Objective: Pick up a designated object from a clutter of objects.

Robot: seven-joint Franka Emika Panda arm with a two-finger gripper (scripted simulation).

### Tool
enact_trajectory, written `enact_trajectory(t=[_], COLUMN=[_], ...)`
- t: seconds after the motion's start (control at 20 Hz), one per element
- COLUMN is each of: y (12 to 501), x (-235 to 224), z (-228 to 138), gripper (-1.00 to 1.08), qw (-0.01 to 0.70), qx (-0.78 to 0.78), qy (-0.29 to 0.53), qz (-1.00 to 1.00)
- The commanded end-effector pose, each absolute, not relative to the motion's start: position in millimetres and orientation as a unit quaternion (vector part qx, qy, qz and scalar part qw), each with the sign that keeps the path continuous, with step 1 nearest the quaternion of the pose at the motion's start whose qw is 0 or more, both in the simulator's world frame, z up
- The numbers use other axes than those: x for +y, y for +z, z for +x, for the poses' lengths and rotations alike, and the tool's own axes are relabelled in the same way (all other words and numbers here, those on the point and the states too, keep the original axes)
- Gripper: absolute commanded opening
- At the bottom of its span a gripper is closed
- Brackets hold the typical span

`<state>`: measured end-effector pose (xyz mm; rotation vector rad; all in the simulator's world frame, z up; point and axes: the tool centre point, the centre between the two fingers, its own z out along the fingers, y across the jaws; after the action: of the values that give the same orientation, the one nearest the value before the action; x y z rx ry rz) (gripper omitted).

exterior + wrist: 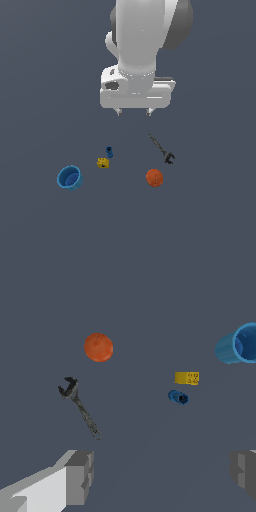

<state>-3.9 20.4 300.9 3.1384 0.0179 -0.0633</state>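
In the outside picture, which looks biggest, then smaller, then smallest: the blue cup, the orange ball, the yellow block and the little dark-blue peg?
1. Cup
2. Ball
3. Block
4. Peg

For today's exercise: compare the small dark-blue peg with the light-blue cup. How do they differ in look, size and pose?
Colour: the dark-blue peg is deep navy, the light-blue cup a paler, brighter blue.
Size: the peg is tiny, the cup clearly larger.
Shape: the cup shows an open hollow mouth; the peg is stubby, with wider ends.
Neighbours: the peg sits close by the yellow block; the cup stands apart.
Both rest on the floor, ungripped.
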Motion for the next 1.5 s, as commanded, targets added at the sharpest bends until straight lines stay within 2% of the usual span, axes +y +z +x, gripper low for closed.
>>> enact_trajectory(t=[0.0, 0.8, 1.15, 1.45], y=[300.9, 297.9, 266.4, 220.1], x=[20.4, 24.0, 7.8, -17.1], z=[-3.9, -2.2, 5.7, 12.3], gripper=[1.00, 1.00, 1.00, 1.00], qw=[0.001, 0.013, 0.008, 0.003], qx=[0.006, 0.023, 0.043, 0.073], qy=[-0.020, -0.025, -0.022, -0.016], qz=[1.000, 0.999, 0.999, 0.997])
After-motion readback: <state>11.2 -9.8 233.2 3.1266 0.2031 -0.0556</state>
